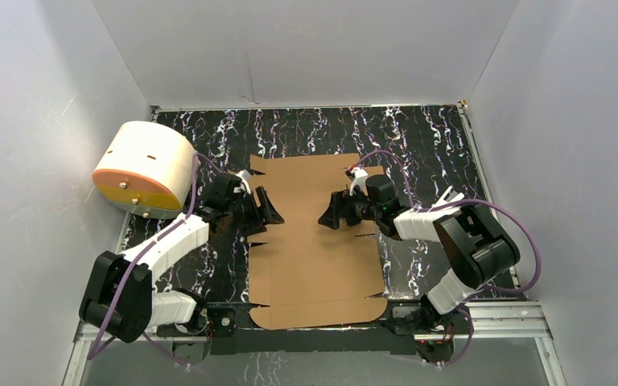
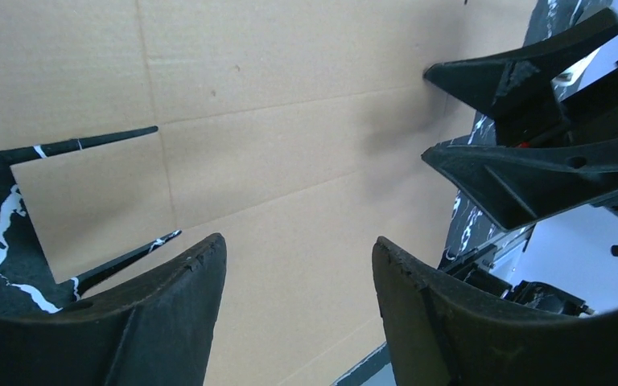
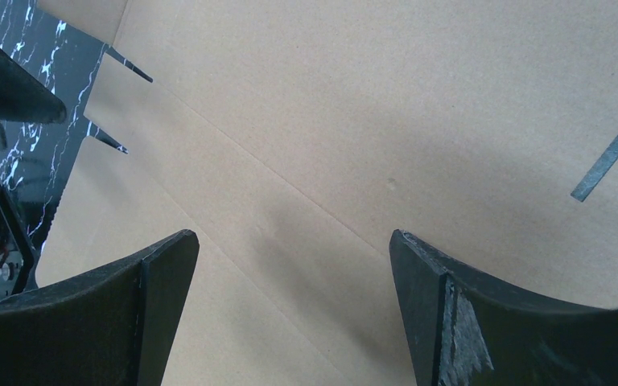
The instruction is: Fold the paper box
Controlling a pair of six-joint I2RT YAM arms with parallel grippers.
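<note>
Looking down from the top camera, you see the paper box (image 1: 314, 249), a plain brown die-cut cardboard sheet, lying flat and unfolded on the black marbled desk (image 1: 426, 137) between the arms. Your left pincer (image 1: 267, 211) is at its left edge and your right pincer (image 1: 330, 215) is over its middle. A cream-white cylinder with an orange face (image 1: 141, 169) rests far left. At the left wrist, the jaws stand partly apart, gripping nothing, above creased cardboard. At the right wrist, the jaws gape wide and empty over the sheet.
</note>
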